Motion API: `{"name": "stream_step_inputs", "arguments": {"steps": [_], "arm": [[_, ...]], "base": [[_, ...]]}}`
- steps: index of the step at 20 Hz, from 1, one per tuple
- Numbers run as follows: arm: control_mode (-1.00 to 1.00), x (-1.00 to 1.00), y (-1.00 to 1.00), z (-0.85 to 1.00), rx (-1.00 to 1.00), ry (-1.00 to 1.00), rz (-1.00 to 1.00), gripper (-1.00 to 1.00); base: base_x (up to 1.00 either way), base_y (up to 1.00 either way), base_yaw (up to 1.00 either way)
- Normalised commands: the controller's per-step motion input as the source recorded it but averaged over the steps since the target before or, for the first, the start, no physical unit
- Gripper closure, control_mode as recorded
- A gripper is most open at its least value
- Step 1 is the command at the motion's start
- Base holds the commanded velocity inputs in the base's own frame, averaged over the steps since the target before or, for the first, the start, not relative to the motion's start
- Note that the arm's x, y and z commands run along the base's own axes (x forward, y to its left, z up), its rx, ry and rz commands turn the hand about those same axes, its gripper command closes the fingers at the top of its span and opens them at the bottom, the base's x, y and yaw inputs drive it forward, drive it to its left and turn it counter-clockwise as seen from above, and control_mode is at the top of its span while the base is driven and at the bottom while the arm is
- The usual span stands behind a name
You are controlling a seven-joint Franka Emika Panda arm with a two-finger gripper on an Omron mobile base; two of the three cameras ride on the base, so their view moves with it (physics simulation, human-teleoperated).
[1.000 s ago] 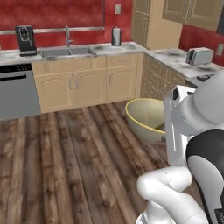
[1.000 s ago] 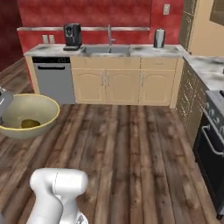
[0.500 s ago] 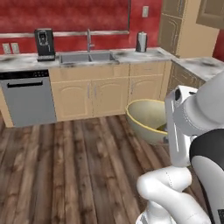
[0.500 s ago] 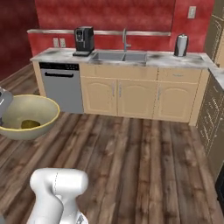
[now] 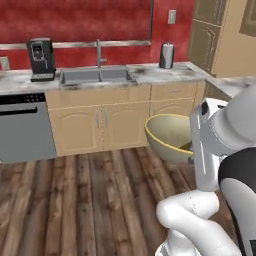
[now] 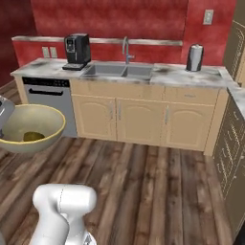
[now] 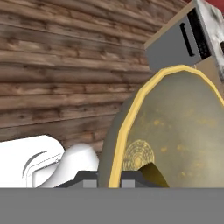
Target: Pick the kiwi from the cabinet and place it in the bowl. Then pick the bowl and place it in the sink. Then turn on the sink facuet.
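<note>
The claw (image 7: 109,183) is pinched tight on the rim of the bowl (image 6: 29,128) at the left of the frame, kiwi (image 6: 33,137) inside — keep it level and go slowly to the sink (image 6: 119,72) at the upper middle
</note>
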Motion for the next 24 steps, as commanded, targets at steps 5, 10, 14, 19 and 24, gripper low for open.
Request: {"name": "stream_step_inputs", "arguments": {"steps": [5, 10, 14, 19, 24], "arm": [[1.0, 0.0, 0.0, 0.0, 0.0, 0.0, 0.0, 1.0], [1.0, 0.0, 0.0, 0.0, 0.0, 0.0, 0.0, 1.0], [1.0, 0.0, 0.0, 0.0, 0.0, 0.0, 0.0, 1.0], [1.0, 0.0, 0.0, 0.0, 0.0, 0.0, 0.0, 1.0], [1.0, 0.0, 0.0, 0.0, 0.0, 0.0, 0.0, 1.0]], "base": [[1.0, -0.45, 0.02], [1.0, -0.29, 0.0], [1.0, -0.09, -0.04], [1.0, -0.05, -0.09], [1.0, -0.27, -0.06]]}}
